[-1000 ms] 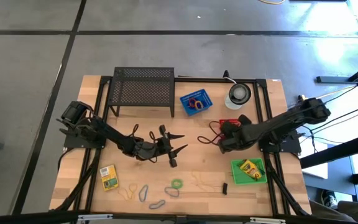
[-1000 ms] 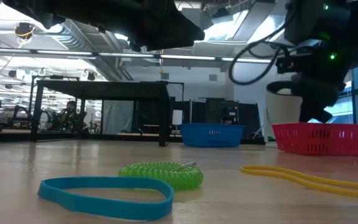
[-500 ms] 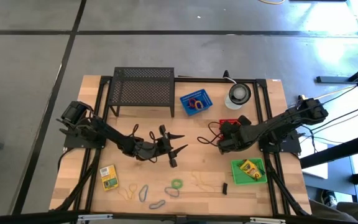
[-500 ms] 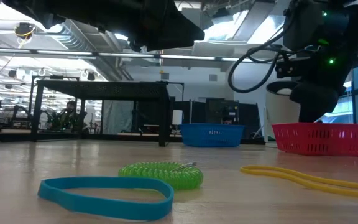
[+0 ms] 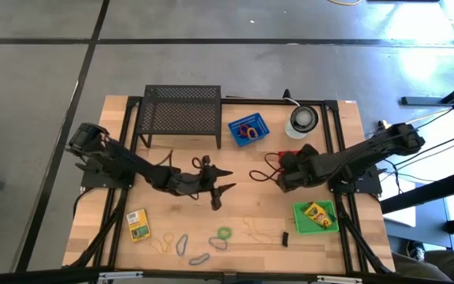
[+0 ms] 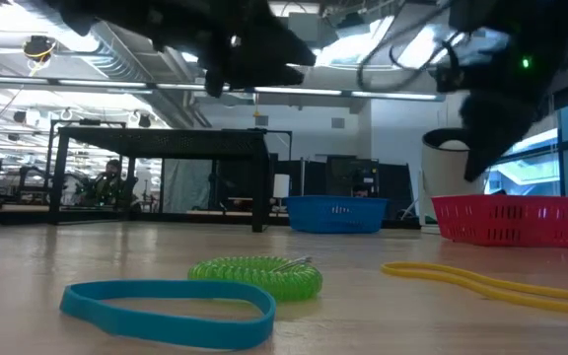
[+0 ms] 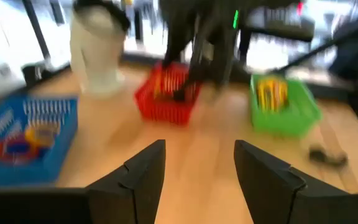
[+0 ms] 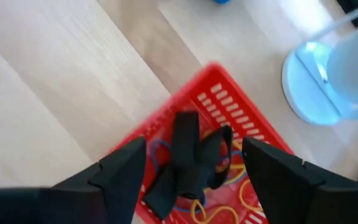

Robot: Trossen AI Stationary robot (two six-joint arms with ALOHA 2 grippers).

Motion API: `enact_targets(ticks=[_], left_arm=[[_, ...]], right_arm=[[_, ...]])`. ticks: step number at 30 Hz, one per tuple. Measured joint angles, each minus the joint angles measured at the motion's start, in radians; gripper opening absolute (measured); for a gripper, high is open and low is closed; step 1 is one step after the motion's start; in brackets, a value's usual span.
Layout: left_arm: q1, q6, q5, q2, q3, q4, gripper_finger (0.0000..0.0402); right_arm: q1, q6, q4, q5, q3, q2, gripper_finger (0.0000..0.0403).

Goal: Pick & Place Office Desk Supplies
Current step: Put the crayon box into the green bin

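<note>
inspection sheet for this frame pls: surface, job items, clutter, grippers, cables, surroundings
Surface: wooden table, bare in the middle.
Job's things: blue band, green coil and yellow band loose near the front edge; crayon box front left; another crayon box in the green basket; bands in the blue basket; black clip and bands in the red basket.
Clutter: wire-mesh rack and white-and-dark canister at the back.
Grippers: left gripper open over mid-table, empty; right gripper open above the red basket, clip lying below it.
Cables: run along both arms.
Surroundings: room with desks behind; a person far off, blurred.
</note>
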Motion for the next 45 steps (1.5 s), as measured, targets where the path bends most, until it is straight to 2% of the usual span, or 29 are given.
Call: enact_targets(ticks=[2,7,10,12,16,21,30,35,39,45], left_arm=[[-0.003,-0.059,0.062,-0.056,0.0,-0.156,0.0187],[-0.05,-0.201,0.311,-0.214,0.0,-0.534,0.0187],[-0.101,-0.339,0.474,-0.3,0.0,-0.707,0.0187],[-0.157,-0.463,0.543,-0.334,0.0,-0.791,0.0187],[-0.306,-0.665,0.553,-0.346,0.0,-0.925,0.0187],[-0.458,-0.921,0.473,-0.314,0.0,-0.978,0.0187],[-0.597,-1.229,0.485,-0.246,0.0,-0.978,0.0179],[-0.653,-1.437,0.567,-0.194,0.0,-0.962,0.0162],[-0.686,-1.511,0.621,-0.141,0.0,-0.969,0.0154],[-0.684,-1.492,0.665,-0.07,0.0,-0.975,0.0153]], right_arm=[[0.0,-0.008,0.002,0.0,0.014,-0.026,0.026],[0.0,-0.008,0.005,0.0,0.017,-0.077,0.0251],[0.0,-0.008,0.006,0.0,0.017,-0.084,0.0248],[0.0,-0.019,0.007,0.0,0.017,-0.084,0.0247],[0.0,-0.064,0.01,0.01,0.017,-0.084,0.0247],[0.0,-0.113,0.015,0.066,0.017,-0.084,0.0247],[-0.016,-0.149,0.085,0.168,0.017,-0.084,0.0247],[-0.056,-0.242,0.158,0.173,0.017,-0.084,0.0247],[-0.087,-0.304,0.206,0.165,0.017,-0.084,0.0247],[-0.116,-0.322,0.233,0.117,0.017,-0.084,0.0247]])
